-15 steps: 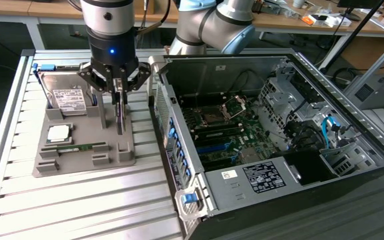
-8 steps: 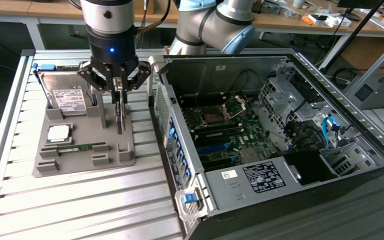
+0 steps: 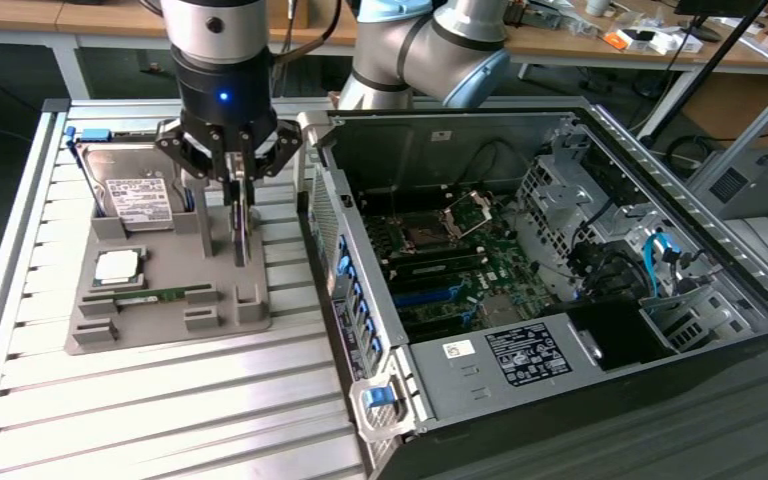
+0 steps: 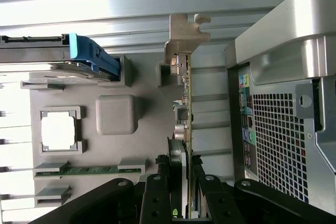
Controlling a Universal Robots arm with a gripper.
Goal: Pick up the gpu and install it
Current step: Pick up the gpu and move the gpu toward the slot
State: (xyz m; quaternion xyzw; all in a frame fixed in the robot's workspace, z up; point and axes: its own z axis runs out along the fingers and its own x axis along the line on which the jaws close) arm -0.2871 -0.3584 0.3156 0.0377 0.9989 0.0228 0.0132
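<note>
Wrist view revealed the gpu [image 4: 186,103] edge-on with its silver bracket [image 4: 184,35]; exterior view showed a thin blade. The gripper [image 3: 236,180], narrowly closed, clasped the gpu over the grey tray [image 3: 157,325], with the computer case [image 3: 451,115] at its 3 o'clock.

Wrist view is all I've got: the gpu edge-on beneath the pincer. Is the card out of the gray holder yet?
Observer: Not as far as the exterior view shows. The gpu stands upright on edge, its lower end still down at the gray holder, with the pincer over its upper part.
Operator: Is the case open to take it?
Observer: Yes. The computer case lies on its side to the exterior view's right of the holder, its side panel off and the motherboard exposed.
</note>
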